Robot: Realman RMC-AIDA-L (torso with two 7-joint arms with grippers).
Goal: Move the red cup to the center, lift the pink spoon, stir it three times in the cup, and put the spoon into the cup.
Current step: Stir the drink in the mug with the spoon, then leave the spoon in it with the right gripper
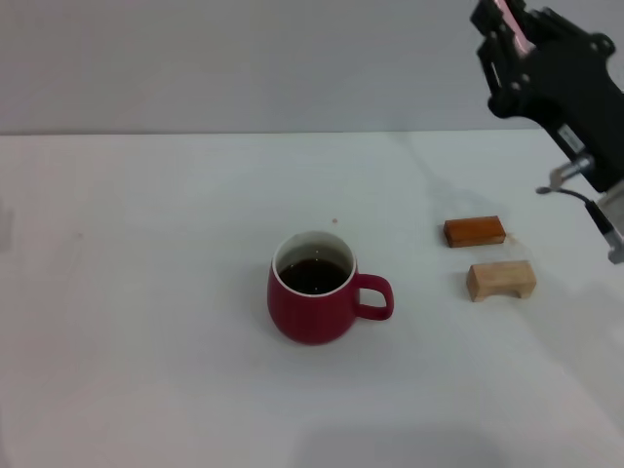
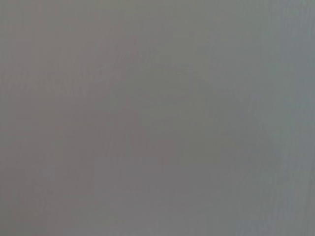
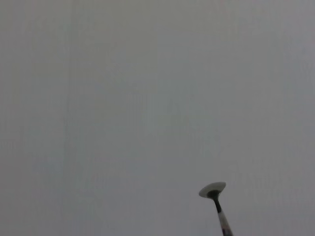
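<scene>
The red cup (image 1: 314, 290) stands upright near the middle of the white table (image 1: 146, 292), handle to the right, with dark liquid inside. My right gripper (image 1: 509, 34) is raised high at the back right, well above and to the right of the cup. It is shut on the pink spoon (image 1: 511, 21), of which only a bit of pale pink handle shows between the fingers. In the right wrist view the spoon's (image 3: 214, 192) silver bowl and neck stick out against a plain grey background. My left gripper is out of view; its wrist view shows only grey.
An orange-brown block (image 1: 475, 231) and a tan block (image 1: 501, 280) lie to the right of the cup, below the raised right arm. A tiny pink speck (image 1: 334, 221) sits just behind the cup.
</scene>
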